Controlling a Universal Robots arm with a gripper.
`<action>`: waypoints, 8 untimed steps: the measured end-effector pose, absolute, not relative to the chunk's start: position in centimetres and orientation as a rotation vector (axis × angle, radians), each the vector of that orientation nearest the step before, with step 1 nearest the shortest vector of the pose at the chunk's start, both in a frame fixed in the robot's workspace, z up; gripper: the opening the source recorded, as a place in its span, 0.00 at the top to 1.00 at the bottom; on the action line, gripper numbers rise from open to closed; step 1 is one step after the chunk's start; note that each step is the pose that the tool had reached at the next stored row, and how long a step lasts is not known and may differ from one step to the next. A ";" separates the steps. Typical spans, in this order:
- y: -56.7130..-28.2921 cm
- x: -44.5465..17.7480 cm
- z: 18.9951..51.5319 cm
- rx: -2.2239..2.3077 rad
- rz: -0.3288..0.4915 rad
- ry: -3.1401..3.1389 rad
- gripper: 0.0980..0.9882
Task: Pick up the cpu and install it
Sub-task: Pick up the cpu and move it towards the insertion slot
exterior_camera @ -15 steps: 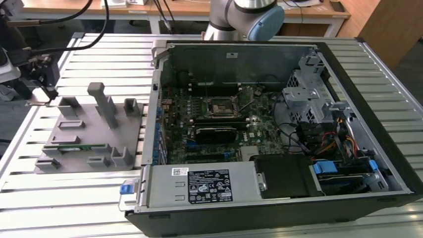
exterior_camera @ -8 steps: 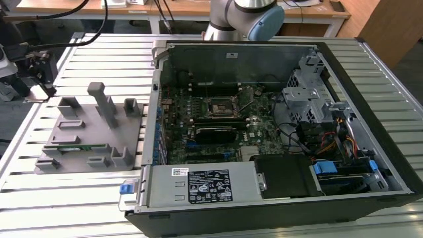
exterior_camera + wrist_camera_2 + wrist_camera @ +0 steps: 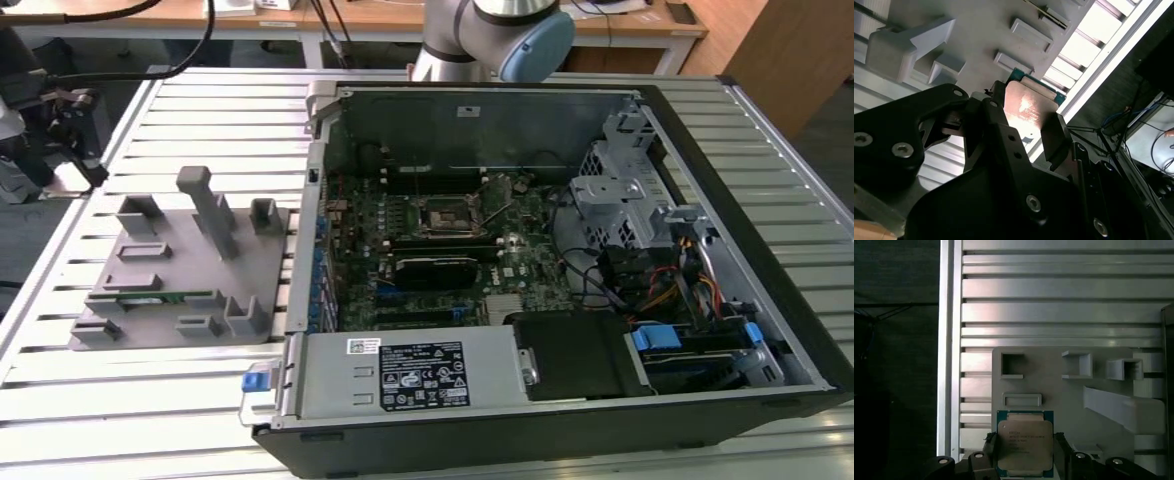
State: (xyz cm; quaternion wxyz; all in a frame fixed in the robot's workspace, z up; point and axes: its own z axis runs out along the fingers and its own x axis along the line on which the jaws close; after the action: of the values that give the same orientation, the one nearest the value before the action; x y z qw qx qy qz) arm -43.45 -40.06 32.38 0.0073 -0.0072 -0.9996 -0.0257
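Two black fingers are closed on one cpu, one finger pressing each of two opposite edges. In the first wrist view its silvery top and thin green rim face the camera. The second wrist view shows the same grip from a slant, with the cpu standing out between the fingers. The cpu hangs over one grey fixture; whether it touches the fixture I cannot tell. On the fixture the first wrist view shows one low rectangular frame just beside the cpu, and beyond it three boxy open frames in a row. The fixture lies on one slatted metal worktop, near its edge. In the exterior view the fixture sits on the worktop with one green memory stick lying in it. It is just beside one open case, on the exterior view's left. Inside the case lies one motherboard with one square black socket, well apart from the fixture. One arm rises behind the case.
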 end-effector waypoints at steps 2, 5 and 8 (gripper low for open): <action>-40.0 -43.4 32.7 -0.022 -0.080 -3.126 0.51; -39.9 -43.4 33.2 -0.022 -0.080 -3.126 0.51; -39.9 -43.4 33.8 -0.022 -0.080 -3.126 0.51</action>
State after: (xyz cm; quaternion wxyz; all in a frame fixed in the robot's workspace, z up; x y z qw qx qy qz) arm -43.45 -39.87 33.79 0.0073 -0.0071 -0.9996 -0.0257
